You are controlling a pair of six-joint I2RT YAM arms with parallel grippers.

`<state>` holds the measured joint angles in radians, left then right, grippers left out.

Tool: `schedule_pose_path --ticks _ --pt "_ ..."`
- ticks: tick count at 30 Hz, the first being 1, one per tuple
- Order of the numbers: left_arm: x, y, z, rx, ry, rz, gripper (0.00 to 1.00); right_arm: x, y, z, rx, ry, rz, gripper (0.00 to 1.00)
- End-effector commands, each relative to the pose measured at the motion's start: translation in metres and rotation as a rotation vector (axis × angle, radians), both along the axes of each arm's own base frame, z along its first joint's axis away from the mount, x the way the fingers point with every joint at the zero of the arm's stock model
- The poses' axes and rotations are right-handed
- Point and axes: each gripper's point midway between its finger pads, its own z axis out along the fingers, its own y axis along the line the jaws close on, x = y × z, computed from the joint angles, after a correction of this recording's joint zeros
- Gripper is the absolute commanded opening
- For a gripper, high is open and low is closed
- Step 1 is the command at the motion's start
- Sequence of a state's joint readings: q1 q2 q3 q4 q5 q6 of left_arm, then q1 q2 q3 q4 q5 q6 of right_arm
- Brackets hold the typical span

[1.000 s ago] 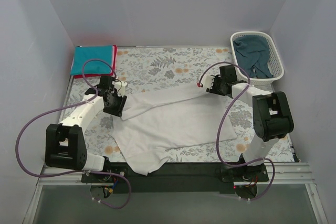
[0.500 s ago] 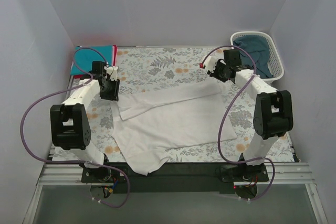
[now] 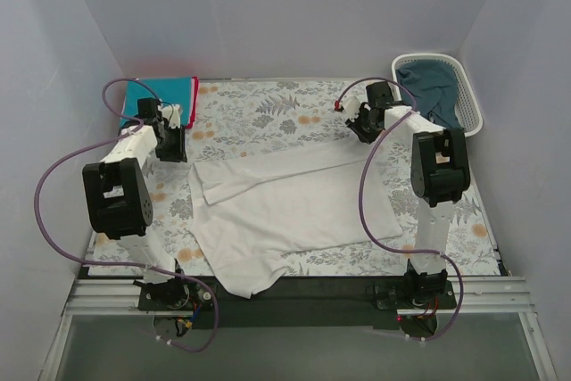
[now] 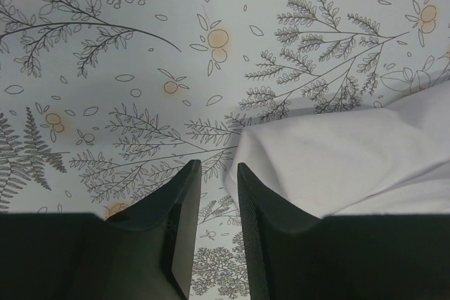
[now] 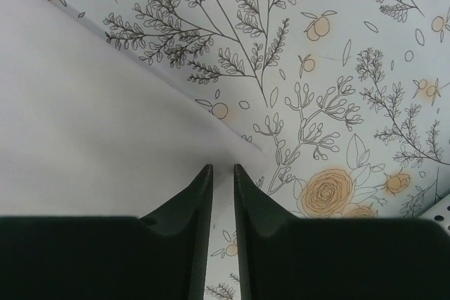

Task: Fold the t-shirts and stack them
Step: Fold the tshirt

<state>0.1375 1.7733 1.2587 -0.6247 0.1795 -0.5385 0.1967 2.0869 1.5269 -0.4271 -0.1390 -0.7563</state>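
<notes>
The white shirt (image 3: 285, 207) lies spread in the middle of the tablecloth (image 3: 268, 113). Its near corner droops over the table's near edge, between the arm bases. That is the first risk: a pull on the far side could drag the loose corner askew, or it could snag on the rail. The far edge is turned over in a slanted band, so another fold made on top of it would likely come out crooked.

The left gripper (image 4: 218, 166) hangs over bare tablecloth just beside the shirt's far left corner, its jaws a slim slot apart with nothing between them. Lowered as it stands, it would probably miss the cloth or nip the tablecloth. The right gripper (image 5: 223, 168) is over the shirt's far right edge, its jaws likewise a narrow slit apart and empty. So thin a gap may push the hem along rather than take it, or catch the tablecloth with it.

At the far left the teal shirt (image 3: 159, 100) lies folded on the red shirt (image 3: 194, 94), and a careless placing could knock that stack out of line. At the far right the dark shirt (image 3: 433, 95) lies bunched in the basket (image 3: 430, 58), and lifting it could tip the basket if it is light.

Count: four shirts (one white, one teal, one red, one dark), one basket, one tablecloth, two grippers.
</notes>
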Motion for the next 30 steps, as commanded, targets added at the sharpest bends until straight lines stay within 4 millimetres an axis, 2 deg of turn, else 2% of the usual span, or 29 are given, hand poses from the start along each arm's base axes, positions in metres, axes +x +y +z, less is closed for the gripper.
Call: schedule_pose_path --ticks 1,8,12,21,26,27,28,30 --pt "-0.001 -0.01 0.0 -0.031 -0.01 -0.058 0.26 0.002 -0.002 0.0 0.006 0.031 -0.054 0.24" --pt "-0.005 -0.015 -0.019 -0.057 0.028 -0.072 0.3 -0.003 -0.006 -0.013 -0.02 0.07 -0.065 0.24" --pt "-0.012 -0.011 -0.037 -0.043 0.074 -0.06 0.29 -0.007 -0.009 -0.02 -0.034 0.092 -0.071 0.24" --pt "-0.02 -0.012 -0.053 -0.039 0.112 -0.072 0.27 -0.014 -0.016 -0.032 -0.067 0.126 -0.088 0.23" --pt "-0.018 -0.003 -0.058 -0.002 0.116 -0.044 0.13 -0.016 -0.02 -0.038 -0.092 0.136 -0.098 0.23" --pt "-0.016 -0.002 -0.057 0.008 0.114 -0.038 0.03 -0.016 -0.022 -0.039 -0.095 0.137 -0.103 0.23" --pt "-0.014 0.001 -0.056 0.02 0.105 -0.032 0.0 -0.015 -0.022 -0.04 -0.102 0.137 -0.106 0.23" --pt "-0.011 0.009 -0.054 0.062 0.096 -0.005 0.0 -0.014 -0.024 -0.043 -0.11 0.141 -0.118 0.23"
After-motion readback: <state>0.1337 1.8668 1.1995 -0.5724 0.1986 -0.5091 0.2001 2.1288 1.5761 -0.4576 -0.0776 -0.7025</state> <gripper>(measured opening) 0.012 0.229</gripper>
